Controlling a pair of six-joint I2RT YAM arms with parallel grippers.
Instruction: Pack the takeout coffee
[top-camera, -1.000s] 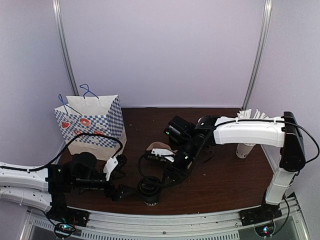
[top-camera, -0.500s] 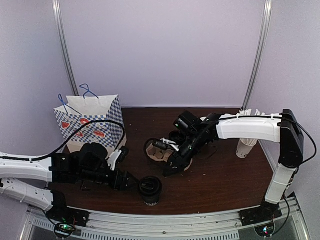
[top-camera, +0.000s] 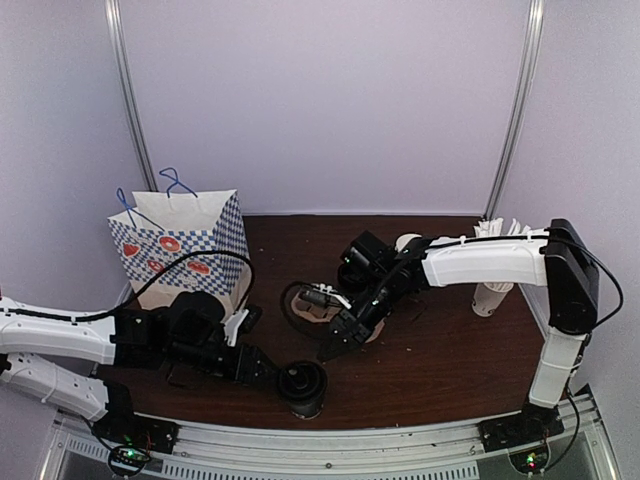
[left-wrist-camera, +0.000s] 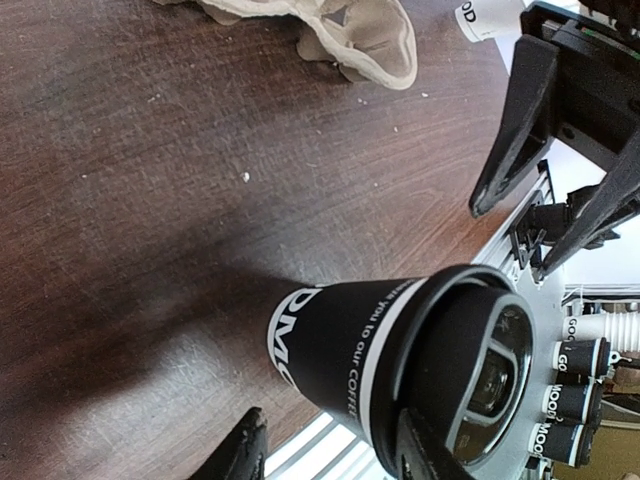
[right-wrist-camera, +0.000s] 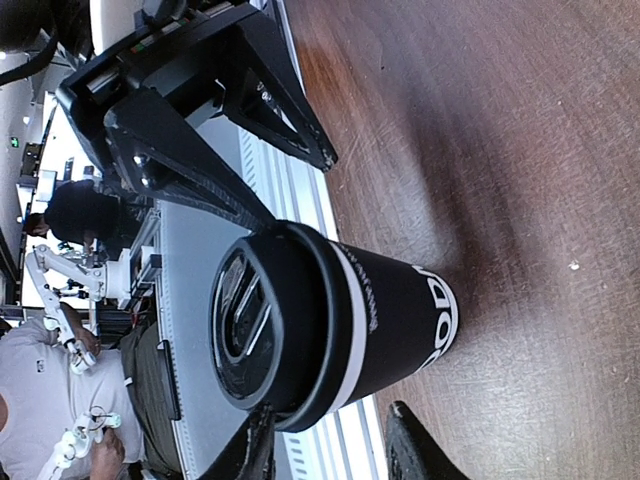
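Dark wood table (top-camera: 440, 365), lilac walls, usual setup. The black takeout coffee cup (top-camera: 302, 385) is standing upright with its lid on, near the front edge, right at the tips of the left gripper (top-camera: 272, 372). From the left wrist cam the fingers are both sitting at the near side of the cup's top end. They're partly apart, and the cup isn't between them, so I'm not calling it a grip yet. It's holding nothing for now.

The right gripper (top-camera: 327, 350) is hanging just beyond the cup on the other side, not touching it. Its jaws are partly apart too and it's carrying nothing. The pulp cup carrier (left-wrist-camera: 350, 40) is lying just behind it. The checked paper bag (top-camera: 190, 250) is standing open behind the left gripper, well back from the cup.

Looks to me like the left arm is doing the pickup. Next it's going to need to close on the cup wall below the lid, keep the cup level, then swing it back toward the bag mouth.

Compared with a second ago, the right gripper has barely moved. The left gripper was off to the side with wider jaws, and it has slid in and narrowed. The cup has barely budged.
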